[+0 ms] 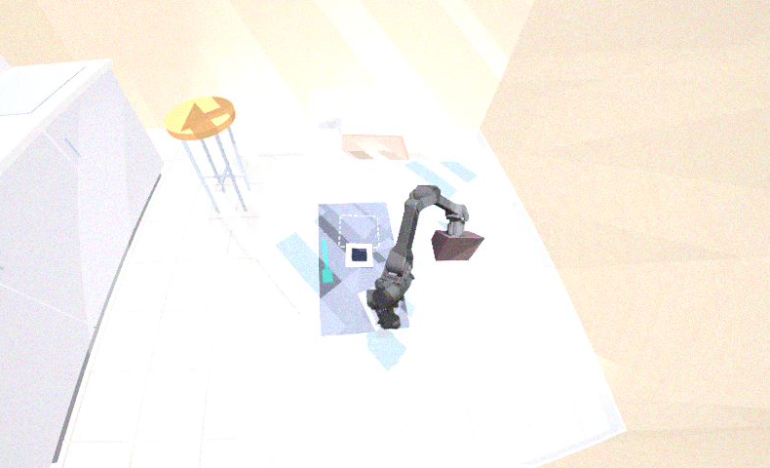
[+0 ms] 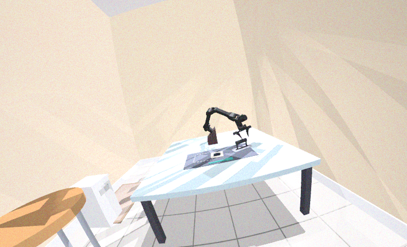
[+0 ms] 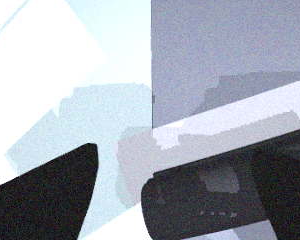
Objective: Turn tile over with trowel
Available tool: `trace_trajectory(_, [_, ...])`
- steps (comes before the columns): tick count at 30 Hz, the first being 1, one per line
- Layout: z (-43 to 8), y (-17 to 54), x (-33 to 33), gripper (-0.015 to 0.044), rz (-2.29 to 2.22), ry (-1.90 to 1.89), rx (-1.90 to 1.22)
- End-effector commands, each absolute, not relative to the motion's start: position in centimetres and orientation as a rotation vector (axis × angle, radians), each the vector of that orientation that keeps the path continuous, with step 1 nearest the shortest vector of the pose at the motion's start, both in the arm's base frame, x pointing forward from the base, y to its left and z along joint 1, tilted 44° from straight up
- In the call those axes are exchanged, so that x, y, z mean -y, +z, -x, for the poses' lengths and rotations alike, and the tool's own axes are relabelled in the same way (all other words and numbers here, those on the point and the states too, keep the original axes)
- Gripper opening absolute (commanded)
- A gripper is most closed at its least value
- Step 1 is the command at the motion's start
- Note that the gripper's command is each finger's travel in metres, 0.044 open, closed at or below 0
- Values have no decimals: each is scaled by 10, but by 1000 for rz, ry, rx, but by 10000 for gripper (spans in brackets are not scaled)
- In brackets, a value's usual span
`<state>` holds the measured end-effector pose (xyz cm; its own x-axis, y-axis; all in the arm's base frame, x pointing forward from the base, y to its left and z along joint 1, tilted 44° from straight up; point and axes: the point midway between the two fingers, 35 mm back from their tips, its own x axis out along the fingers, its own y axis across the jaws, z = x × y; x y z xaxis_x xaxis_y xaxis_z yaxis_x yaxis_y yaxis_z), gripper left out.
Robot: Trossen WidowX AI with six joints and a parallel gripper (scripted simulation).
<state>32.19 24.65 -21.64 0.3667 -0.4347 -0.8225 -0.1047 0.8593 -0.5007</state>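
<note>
You have the claw (image 1: 385,319) (image 2: 242,135) (image 3: 176,156) partly open, gripping nothing, above the black-handled flat tool (image 1: 368,307) (image 2: 241,141) (image 3: 200,202). Tile (image 1: 359,254) (image 2: 216,154): flat on the mat (image 1: 342,316) (image 2: 196,163) (image 3: 215,40), dark mark up, mostly outside the dashed outline (image 1: 359,215). Teal tool (image 1: 327,275) (image 2: 227,159): on the mat near the tile.

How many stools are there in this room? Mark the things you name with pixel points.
1. The stool (image 1: 199,118) (image 2: 46,208) stands off to the side of the table (image 1: 481,370) (image 2: 227,183). Others could be out of the cameras' sight.
</note>
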Motion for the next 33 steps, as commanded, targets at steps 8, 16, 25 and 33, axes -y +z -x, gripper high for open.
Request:
trace_trajectory(8, [-322,-216,-246,300,773,10,-1145])
trace_trajectory(16, [-321,-215,-244,300,987,189,-1078])
trace_trajectory(25, [-313,-214,-242,300,1240,389,-996])
trace_trajectory(33, [-305,-210,-240,300,1470,549,-894])
